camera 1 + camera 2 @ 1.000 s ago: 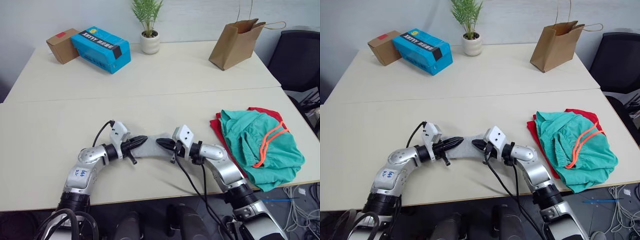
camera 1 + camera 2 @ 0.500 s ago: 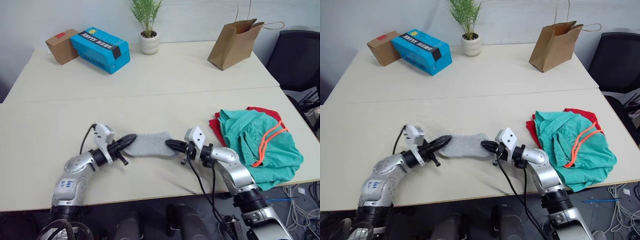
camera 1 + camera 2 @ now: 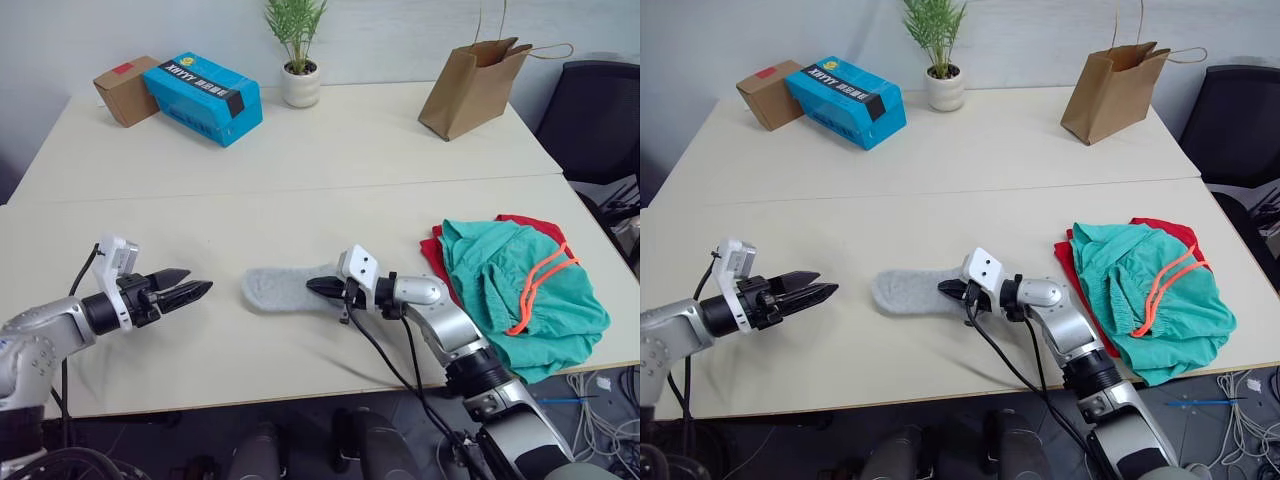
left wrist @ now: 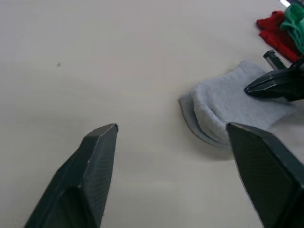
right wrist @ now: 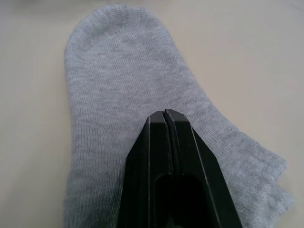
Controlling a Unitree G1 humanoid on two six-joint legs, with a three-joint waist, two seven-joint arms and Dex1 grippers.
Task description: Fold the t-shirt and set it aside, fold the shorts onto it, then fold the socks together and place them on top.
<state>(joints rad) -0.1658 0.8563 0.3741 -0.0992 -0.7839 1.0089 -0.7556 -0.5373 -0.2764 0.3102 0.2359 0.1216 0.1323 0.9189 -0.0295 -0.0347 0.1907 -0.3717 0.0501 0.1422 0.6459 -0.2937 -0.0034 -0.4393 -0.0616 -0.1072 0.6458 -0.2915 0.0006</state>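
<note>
Grey knit socks point(image 3: 278, 289) lie flat on the near table point(image 3: 300, 220), stacked one on the other, between the two arms. Right gripper point(image 3: 318, 287) rests at their right end, fingers pressed together; whether they pinch the fabric I cannot tell. Left gripper point(image 3: 190, 291) hovers well to the left of the socks, fingers apart. Teal shorts point(image 3: 520, 290) sit on the red t-shirt point(image 3: 436, 258) at the table's right edge, apart from the socks.
</note>
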